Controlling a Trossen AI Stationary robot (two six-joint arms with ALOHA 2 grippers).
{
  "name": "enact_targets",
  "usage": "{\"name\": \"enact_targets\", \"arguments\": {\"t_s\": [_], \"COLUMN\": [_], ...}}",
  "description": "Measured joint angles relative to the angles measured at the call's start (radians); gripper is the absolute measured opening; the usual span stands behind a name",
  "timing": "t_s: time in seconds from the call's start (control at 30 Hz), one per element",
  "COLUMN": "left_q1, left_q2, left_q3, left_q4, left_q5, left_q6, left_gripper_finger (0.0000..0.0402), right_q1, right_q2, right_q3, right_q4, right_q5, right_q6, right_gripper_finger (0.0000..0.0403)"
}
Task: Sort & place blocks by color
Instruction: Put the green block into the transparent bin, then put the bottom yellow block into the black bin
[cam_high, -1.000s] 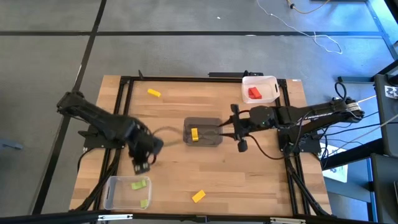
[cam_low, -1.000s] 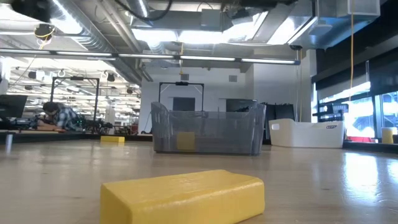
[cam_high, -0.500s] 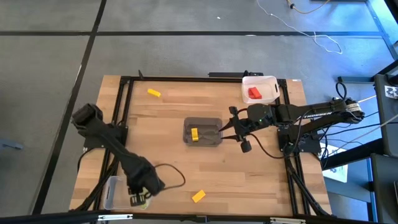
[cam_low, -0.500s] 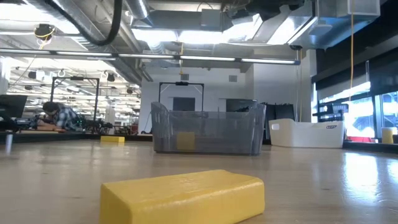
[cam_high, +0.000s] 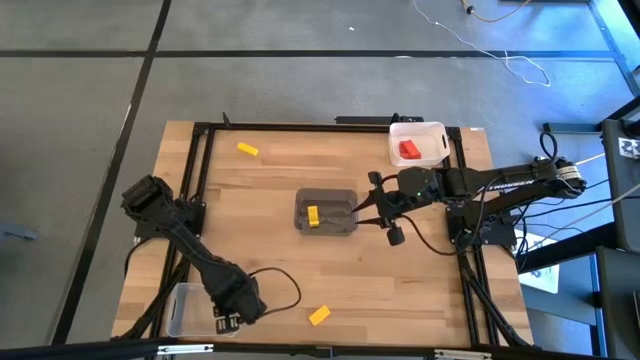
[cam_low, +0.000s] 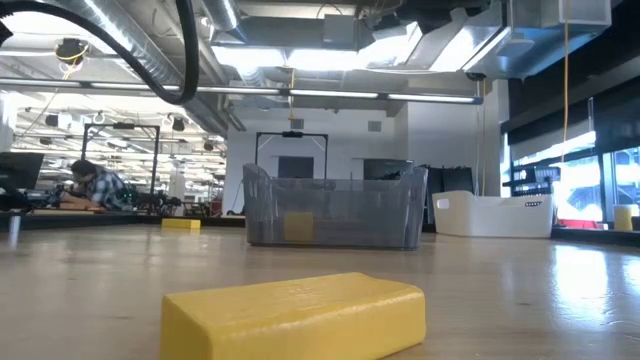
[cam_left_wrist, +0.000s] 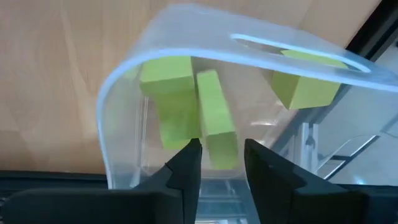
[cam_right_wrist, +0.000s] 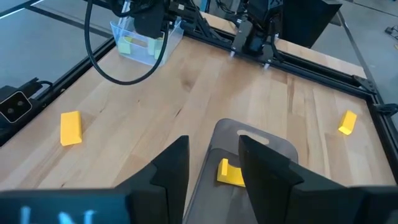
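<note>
Wooden table (cam_high: 270, 180), black-framed, set on grey floor; open-ceilinged workshop seen beyond. Left gripper (cam_left_wrist: 217, 163) parted, empty, over clear bin (cam_left_wrist: 124, 81); right gripper (cam_right_wrist: 211, 163) parted, empty, above grey bin (cam_high: 326, 212).

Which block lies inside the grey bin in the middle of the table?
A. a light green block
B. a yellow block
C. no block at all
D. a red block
B: the high view shows one yellow block inside the grey bin; the red blocks lie in the white bin, and the light green blocks lie in the clear bin.
</note>
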Motion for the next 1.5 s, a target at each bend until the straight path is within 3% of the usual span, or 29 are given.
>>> {"name": "enact_targets", "arguments": {"t_s": [0.33,0.5,0.67,0.8,0.87,1.1,1.3,1.5], "left_q1": [0.013,0.057,0.155,0.253,0.298,0.403,0.451,0.511], "left_q2": [-0.067,-0.219,-0.382,-0.474,-0.509,-0.551,-0.551,-0.551], "left_q3": [0.000,0.001,0.001,0.002,0.002,0.002,0.002,0.001], "left_q4": [-0.025,-0.076,-0.151,-0.191,-0.201,-0.198,-0.198,-0.198], "left_q5": [-0.018,-0.198,-0.392,-0.475,-0.502,-0.521,-0.521,-0.541], "left_q6": [-0.044,-0.101,-0.186,-0.220,-0.216,-0.106,-0.017,0.022], "left_gripper_finger": [0.0116,0.0115,0.0115,0.0115,0.0115,0.0115,0.0115,0.0115], "right_q1": [0.000,0.000,0.000,-0.001,-0.001,0.000,-0.001,0.002], "right_q2": [0.000,0.000,0.000,0.000,0.000,0.000,0.000,0.000], "right_q3": [0.000,0.000,0.000,0.000,0.000,0.036,0.087,0.107], "right_q4": [-0.019,-0.053,-0.055,-0.061,-0.062,-0.148,-0.232,-0.273], "right_q5": [0.000,0.010,0.144,0.287,0.306,0.264,0.216,0.108], "right_q6": [0.048,0.085,0.179,0.236,0.230,0.310,0.337,0.190], "right_gripper_finger": [0.0140,0.0140,0.0140,0.0140,0.0140,0.0148,0.0197,0.0241]}}
